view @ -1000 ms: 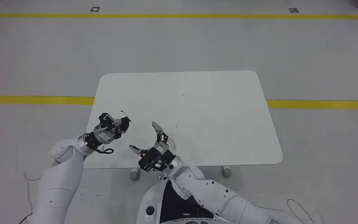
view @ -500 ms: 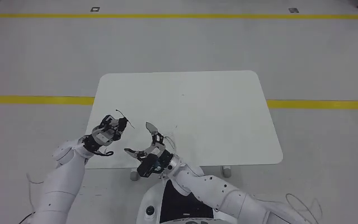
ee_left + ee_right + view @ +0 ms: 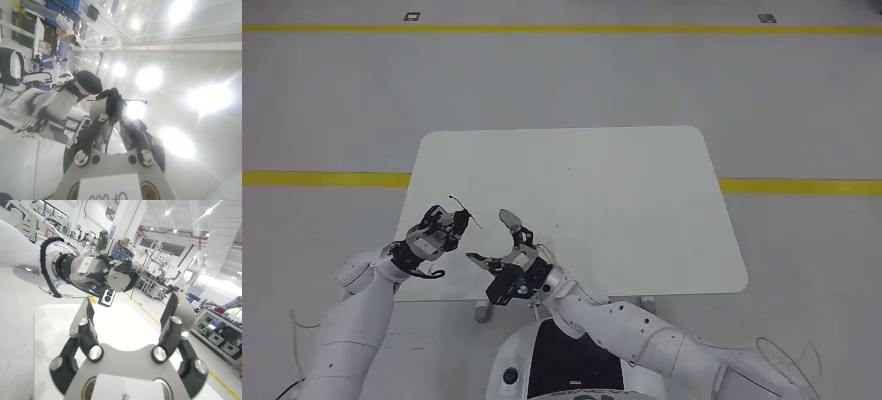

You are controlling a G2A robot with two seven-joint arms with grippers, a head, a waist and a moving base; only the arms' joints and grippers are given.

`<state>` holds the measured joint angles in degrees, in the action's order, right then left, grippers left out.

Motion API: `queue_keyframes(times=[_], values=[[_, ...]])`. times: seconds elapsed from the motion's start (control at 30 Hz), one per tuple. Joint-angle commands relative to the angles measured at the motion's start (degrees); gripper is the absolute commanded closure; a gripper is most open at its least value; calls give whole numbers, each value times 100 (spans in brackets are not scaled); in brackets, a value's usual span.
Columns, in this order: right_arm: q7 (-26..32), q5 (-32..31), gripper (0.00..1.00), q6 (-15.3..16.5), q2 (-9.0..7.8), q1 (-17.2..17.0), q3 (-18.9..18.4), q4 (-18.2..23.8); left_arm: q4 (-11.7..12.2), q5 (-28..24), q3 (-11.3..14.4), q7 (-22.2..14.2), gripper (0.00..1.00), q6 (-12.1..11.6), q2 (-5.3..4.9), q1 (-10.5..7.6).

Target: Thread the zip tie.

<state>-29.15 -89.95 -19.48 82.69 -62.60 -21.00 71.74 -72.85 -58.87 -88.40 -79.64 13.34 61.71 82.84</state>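
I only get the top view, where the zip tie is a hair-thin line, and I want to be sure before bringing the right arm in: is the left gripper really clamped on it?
Observer: Yes; the left wrist view shows the left gripper shut on the zip tie, jaws pinched together.
Operator: Which end is free?
Observer: The head: a small square block tipping the stretch beyond the jaws.
Operator: Is the right gripper touching it?
Observer: No. In the right wrist view the right gripper is open and empty; the zip tie shows farther off, through the gap between its jaws.
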Motion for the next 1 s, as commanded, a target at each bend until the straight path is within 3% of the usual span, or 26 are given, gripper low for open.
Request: queue_keyframes(times=[0.0,0.73,0.97], values=[[-18,0,63,0,-3,-1,-9,-2,0,0,0,0,100,0,0,0],[-102,0,83,0,85,115,66,-139,0,0,0,0,100,0,0,0],[-80,0,80,0,134,124,29,-202,0,0,0,0,100,0,0,0]])
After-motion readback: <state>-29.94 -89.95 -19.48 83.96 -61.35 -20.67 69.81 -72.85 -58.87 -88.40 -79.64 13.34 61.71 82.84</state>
